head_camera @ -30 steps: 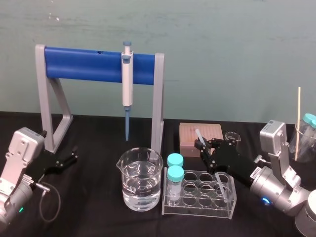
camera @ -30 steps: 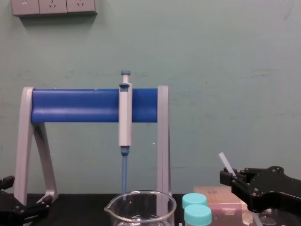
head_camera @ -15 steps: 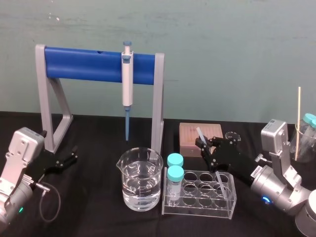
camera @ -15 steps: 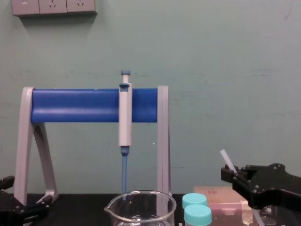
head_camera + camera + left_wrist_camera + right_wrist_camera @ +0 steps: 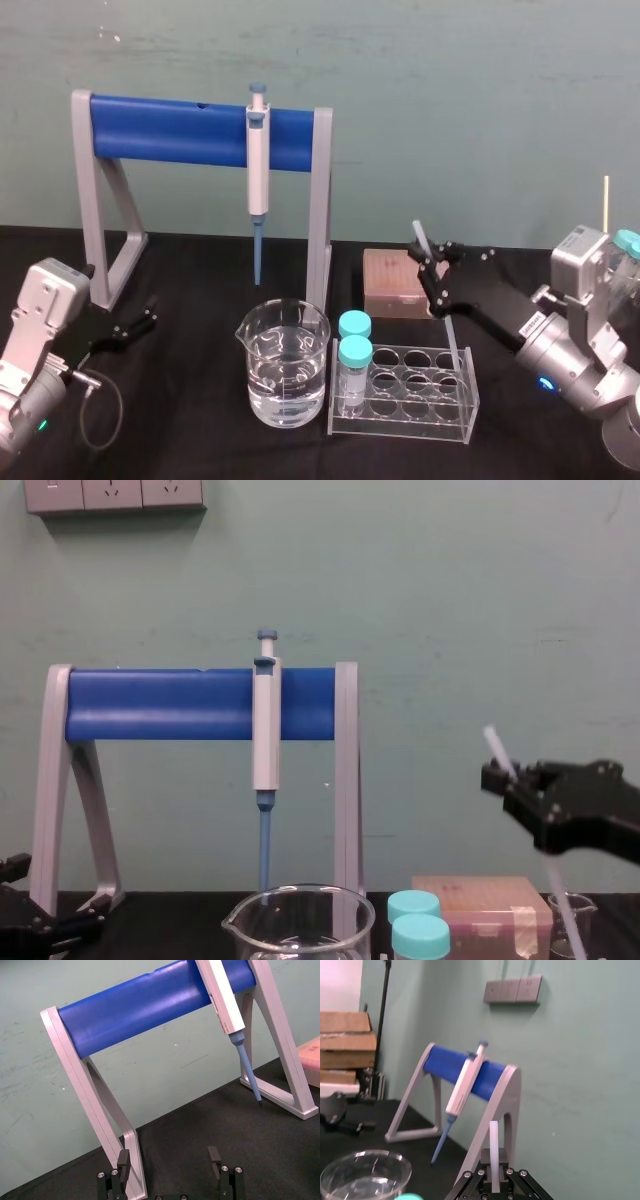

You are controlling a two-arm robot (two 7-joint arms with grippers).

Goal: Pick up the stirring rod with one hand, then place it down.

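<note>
Right claw around the tilted stirring rod, high above the pink box beside 2 teal-capped vials.

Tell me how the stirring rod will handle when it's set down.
The stirring rod runs straight past the right gripper, unsagging: probably stiff. Thin and round, it would likely roll if laid flat. Translucent, perhaps glass: maybe brittle.

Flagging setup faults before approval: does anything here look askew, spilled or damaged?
Nothing spilled or damaged. The stirring rod sits tilted in the shut right pincer, raised over the tube rack; that fits the pick-up step. The left pincer rests open, low on the robot's left.
</note>
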